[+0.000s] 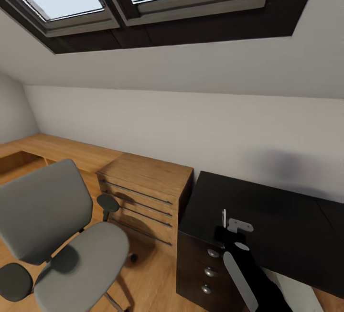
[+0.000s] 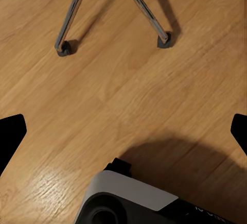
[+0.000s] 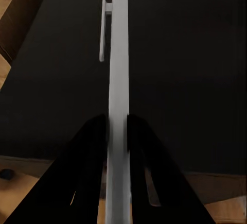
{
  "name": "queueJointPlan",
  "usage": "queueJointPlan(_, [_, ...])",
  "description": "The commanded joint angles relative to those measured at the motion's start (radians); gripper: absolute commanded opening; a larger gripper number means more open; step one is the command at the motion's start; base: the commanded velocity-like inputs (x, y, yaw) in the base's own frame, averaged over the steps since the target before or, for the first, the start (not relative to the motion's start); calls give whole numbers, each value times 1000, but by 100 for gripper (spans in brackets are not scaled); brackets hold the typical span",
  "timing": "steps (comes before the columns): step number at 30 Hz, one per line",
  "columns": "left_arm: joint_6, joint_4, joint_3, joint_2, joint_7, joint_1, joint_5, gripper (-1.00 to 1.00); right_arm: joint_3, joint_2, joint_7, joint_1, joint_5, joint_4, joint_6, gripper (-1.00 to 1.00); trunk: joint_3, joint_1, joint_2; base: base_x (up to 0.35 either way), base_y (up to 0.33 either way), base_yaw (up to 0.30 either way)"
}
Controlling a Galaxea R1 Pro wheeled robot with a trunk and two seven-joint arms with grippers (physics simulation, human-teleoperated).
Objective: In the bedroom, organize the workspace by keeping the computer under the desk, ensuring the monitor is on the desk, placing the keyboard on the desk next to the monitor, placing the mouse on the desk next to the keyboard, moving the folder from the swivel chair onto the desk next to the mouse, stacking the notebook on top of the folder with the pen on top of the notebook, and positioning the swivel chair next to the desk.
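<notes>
My grey upholstered swivel chair sits on the wooden floor, left of the light wooden chest of drawers. Glossy black desk stands right beside that chest. My right gripper hangs over the desk's near-left corner, thin white pen pinched upright in it.

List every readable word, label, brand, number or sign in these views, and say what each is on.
No text can be read with certainty.
Robot base: faint pale lettering at its lower edge in the left wrist view, cut off and too blurred to read.
Pen, held in the right gripper: plain white, no print.
Desk, swivel chair, wooden chest of drawers: unmarked.
</notes>
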Motion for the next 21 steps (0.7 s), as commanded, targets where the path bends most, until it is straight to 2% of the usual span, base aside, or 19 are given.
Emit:
queueJointPlan(1, [-4, -2, -4, 1, 6, 0, 10, 100, -15, 0, -7, -1, -6, -1, 4, -100, -2, 0, -1, 0, 0, -212])
queueJointPlan(9, [-4, -2, -4, 1, 6, 0, 10, 100, -55, 0, -8, -1, -7, -1, 5, -100, -6, 0, -1, 0, 0, -255])
queueJointPlan(11, [-4, -2, -4, 1, 6, 0, 10, 100, -78, 0, -8, -1, -7, -1, 5, -100, -6, 0, -1, 0, 0, -282])
queueJointPlan(13, [-4, -2, -4, 1, 6, 0, 10, 100, -109, 1, -8, -1, -7, 0, 5, -100, -6, 0, -1, 0, 0, -288])
queueJointPlan(20, [-4, -2, -4, 1, 6, 0, 10, 100, -299, 1, -9, -1, -8, 4, 6, -100, -6, 0, -1, 0, 0, -294])
queueJointPlan(21, [-4, -2, -4, 1, 6, 0, 10, 100, -309, 1, -9, -1, -8, 4, 6, -100, -6, 0, -1, 0, 0, -296])
